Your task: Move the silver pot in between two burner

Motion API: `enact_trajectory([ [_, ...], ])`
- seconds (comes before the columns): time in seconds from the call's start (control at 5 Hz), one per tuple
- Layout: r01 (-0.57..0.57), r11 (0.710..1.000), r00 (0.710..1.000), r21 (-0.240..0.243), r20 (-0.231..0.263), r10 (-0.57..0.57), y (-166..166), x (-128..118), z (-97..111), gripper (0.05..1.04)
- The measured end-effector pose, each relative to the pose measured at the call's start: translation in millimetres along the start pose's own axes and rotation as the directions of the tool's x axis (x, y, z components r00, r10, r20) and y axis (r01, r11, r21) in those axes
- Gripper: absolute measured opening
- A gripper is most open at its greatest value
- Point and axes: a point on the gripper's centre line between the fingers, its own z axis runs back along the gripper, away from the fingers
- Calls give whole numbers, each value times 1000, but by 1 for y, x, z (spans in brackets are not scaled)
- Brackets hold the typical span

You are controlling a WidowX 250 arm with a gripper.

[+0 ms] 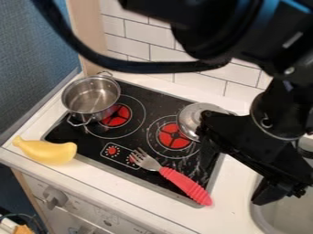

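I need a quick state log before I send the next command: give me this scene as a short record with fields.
pot: silver pot, upright, at the stove's back left corner, overlapping the left burner
pot between burners: no
gripper: gripper, open, at the right side, not on the pot
by gripper: shiny round metal piece, partly hidden
front of stove: fork, red handle overhanging the edge
left counter: yellow toy
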Motion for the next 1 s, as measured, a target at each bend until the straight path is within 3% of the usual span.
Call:
enact_trajectory([
  [0.4, -61, 997, 997, 48, -53, 64, 10, 6, -18, 1000],
  [1.0, -260, 961, 956, 95, -115, 270, 93, 52, -60, 1000],
])
